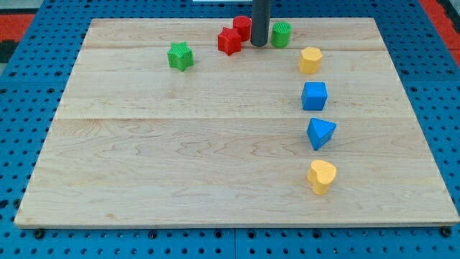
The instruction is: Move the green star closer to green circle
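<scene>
Wooden board (180, 158) holding green star (180, 55), two red blocks (230, 41), green circle (281, 34), two yellow blocks (310, 60), blue cube (314, 96), blue triangle (320, 133).

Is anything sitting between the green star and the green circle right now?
Yes. The red star and a red block behind it sit between the green star and the green circle. My tip is also there, just left of the circle.
</scene>
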{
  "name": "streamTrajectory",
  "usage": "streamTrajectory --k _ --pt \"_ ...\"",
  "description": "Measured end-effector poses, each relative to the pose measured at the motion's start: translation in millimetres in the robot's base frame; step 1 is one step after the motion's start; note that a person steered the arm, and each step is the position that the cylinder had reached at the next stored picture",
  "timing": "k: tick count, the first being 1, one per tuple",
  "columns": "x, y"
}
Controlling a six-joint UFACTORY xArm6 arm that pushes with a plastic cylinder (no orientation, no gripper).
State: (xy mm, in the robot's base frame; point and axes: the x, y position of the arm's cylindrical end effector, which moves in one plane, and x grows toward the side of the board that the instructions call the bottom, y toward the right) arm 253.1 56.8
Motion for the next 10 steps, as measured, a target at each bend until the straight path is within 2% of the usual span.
streamTrajectory --k 1,2,3,4,5,6,7,8,9,10 --pt "-22.8 50.6" --pt "-2.6 35.0" --pt "68.1 -30.2" --pt "114.4 -125.0" --pt "104.9 -244.3" --pt "68.4 -258.0" --pt "49.9 -172.8" --pt "50.2 -86.0" --pt "65.0 -33.8" --pt "66.6 -31.3"
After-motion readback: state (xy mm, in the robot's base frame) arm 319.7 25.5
